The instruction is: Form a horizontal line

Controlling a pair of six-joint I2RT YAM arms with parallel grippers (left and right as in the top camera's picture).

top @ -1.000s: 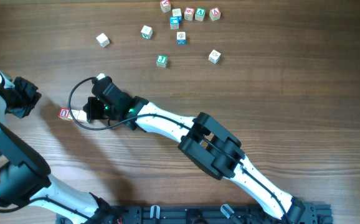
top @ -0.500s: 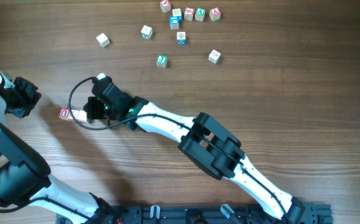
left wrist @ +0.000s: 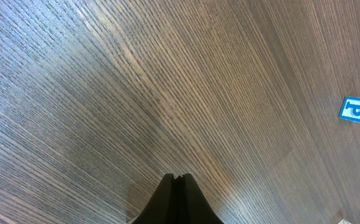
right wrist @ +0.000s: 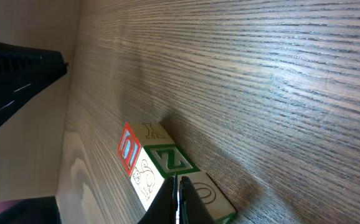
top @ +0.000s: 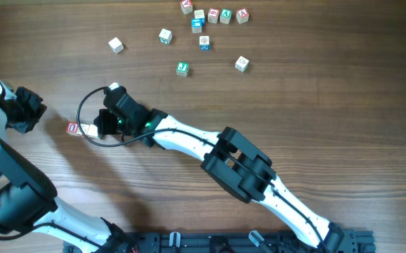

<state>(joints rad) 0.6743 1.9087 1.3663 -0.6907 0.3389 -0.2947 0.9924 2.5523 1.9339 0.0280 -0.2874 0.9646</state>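
Seen from overhead, two white-and-black robot arms reach in from the near edge of a wooden table point(top: 315, 91).

At the far left, the left gripper point(left wrist: 177, 182) hovers over bare wood. Its jaws are closed, tips together, and hold nothing. Its wrist camera shows only wood grain below it and a blue P cube point(left wrist: 357, 110) and parts of other cubes off to the right. It seems to be parked out of the way so the other arm has room to work.

Just to its right, on the left part of the table at middle depth, lies the horizontal line point(right wrist: 167, 165). It is three small pale wooden cubes touching side by side. The left one shows a red-marked end face, the middle one a green Z, and the right one a dark-outlined O. From overhead most of the row shows, to the left of the arm.

Over the right end of the row sits the right gripper point(right wrist: 179, 183). Its jaws are closed with nothing between them, and its tips are down at the seam between the Z and O cubes (touching or just beside, I cannot tell). Closed tips probably serve as a pusher to nudge the cubes flush. The row looks straight, so the task seems nearly done. A careless lift could drag a cube out of line.

Further right and far back, loose cubes point(top: 182, 68) lie scattered, well apart from the line. Another short row of cubes point(top: 225, 15) sits at the far edge.
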